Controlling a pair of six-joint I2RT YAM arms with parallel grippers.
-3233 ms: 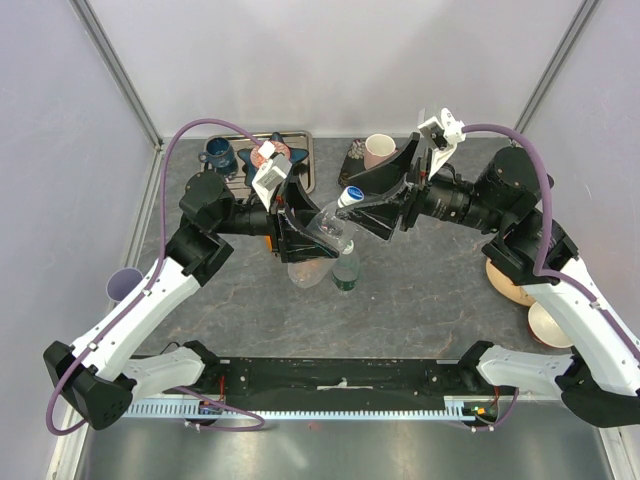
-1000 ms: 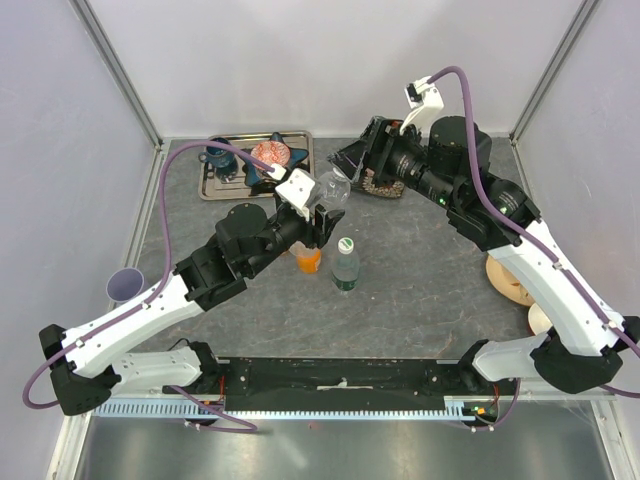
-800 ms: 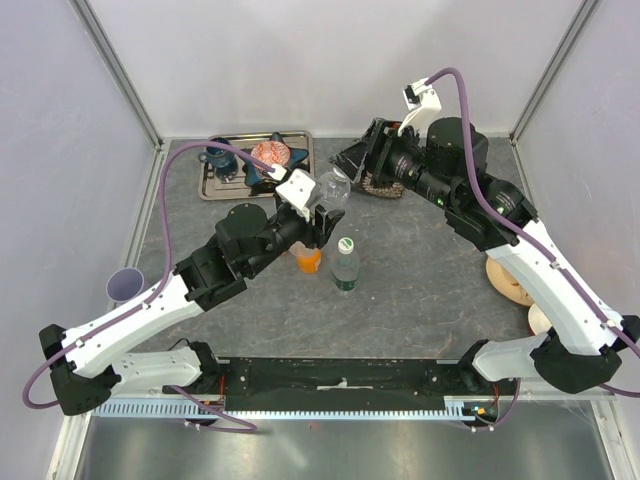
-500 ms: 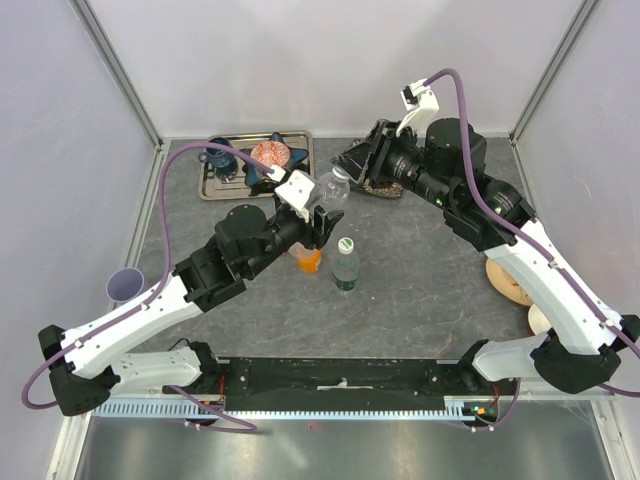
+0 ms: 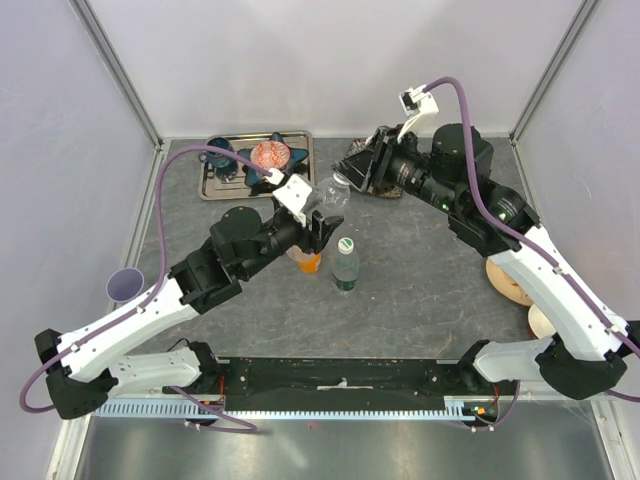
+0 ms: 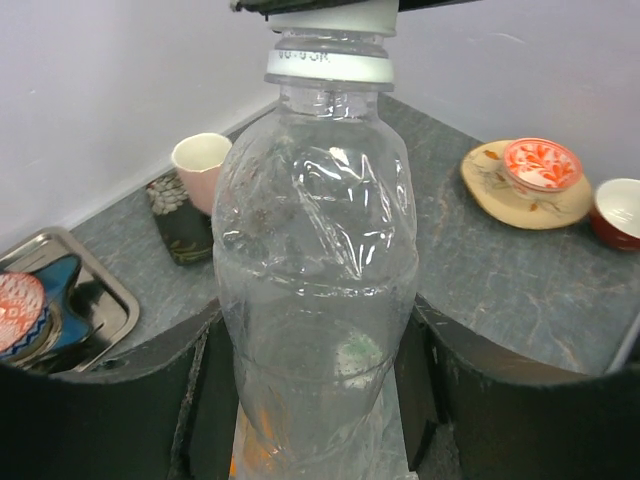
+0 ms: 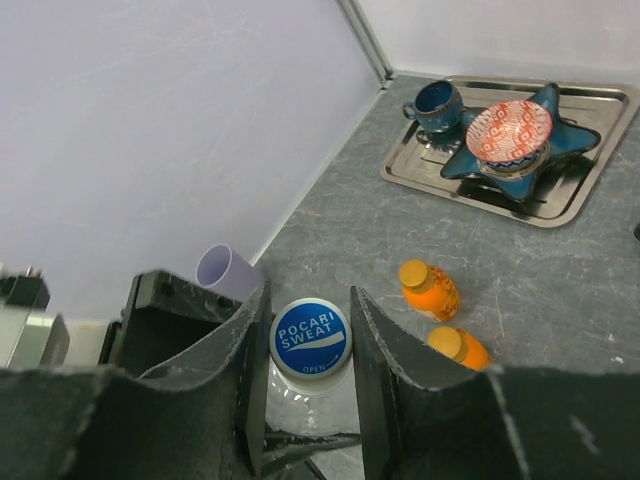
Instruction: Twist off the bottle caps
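Your left fingers point(image 6: 480, 400) are closed on the lower body of the clear bottle point(image 6: 315, 290), one on each side. They hold it tilted above the counter point(image 5: 420, 290), just above centre in the overhead view. Your right fingers point(image 7: 375, 370) are narrowed around the blue cap point(image 7: 311, 337) at the bottle's neck. From the wrist view they seem to touch its rim on both sides, and the cap sits on the bottle.

The counter is dark grey with a stone pattern, enclosed by pale walls with metal posts in the far corners.

The green-tinted bottle point(image 5: 345, 262) stands capped at the centre of the overhead view, just below the held bottle. Two orange bottles point(image 7: 430, 288) stand close together in the lower right of the right wrist view, each with its orange cap on. From overhead only one shows, partly hidden under the left arm.

At the upper left of the overhead view lies a steel tray point(image 7: 570, 190). It carries a blue mug point(image 7: 437, 100) and a star-shaped blue dish point(image 7: 560, 140) with a red-patterned bowl point(image 7: 510, 132) on it. A purple cup point(image 7: 225, 268) sits by the left wall. A cream mug point(image 6: 200, 160) stands at the back, touching a dark floral object point(image 6: 180, 215). On the right, a tan plate point(image 6: 490, 195) holds a small red-patterned bowl point(image 6: 540, 165), with a red bowl point(image 6: 618, 205) just beside it.
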